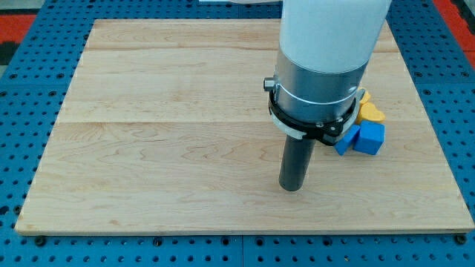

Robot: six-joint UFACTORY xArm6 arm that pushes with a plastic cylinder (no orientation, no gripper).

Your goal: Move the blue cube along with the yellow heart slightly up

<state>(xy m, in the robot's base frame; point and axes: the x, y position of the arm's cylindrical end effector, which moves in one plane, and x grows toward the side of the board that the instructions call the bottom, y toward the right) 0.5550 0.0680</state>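
Observation:
A blue cube (369, 138) lies on the wooden board (163, 133) at the view's right. A yellow heart (369, 112) sits just above it, touching it and partly hidden by the arm. Another blue piece (343, 143) shows at the cube's left, partly hidden under the arm's collar; I cannot tell its shape. My tip (292, 187) rests on the board to the lower left of the cube, about a hand's width away, touching no block.
The arm's white and grey body (326, 59) covers the board's upper right and hides what lies behind it. The board's right edge (434, 141) runs close to the blocks. A blue perforated table surrounds the board.

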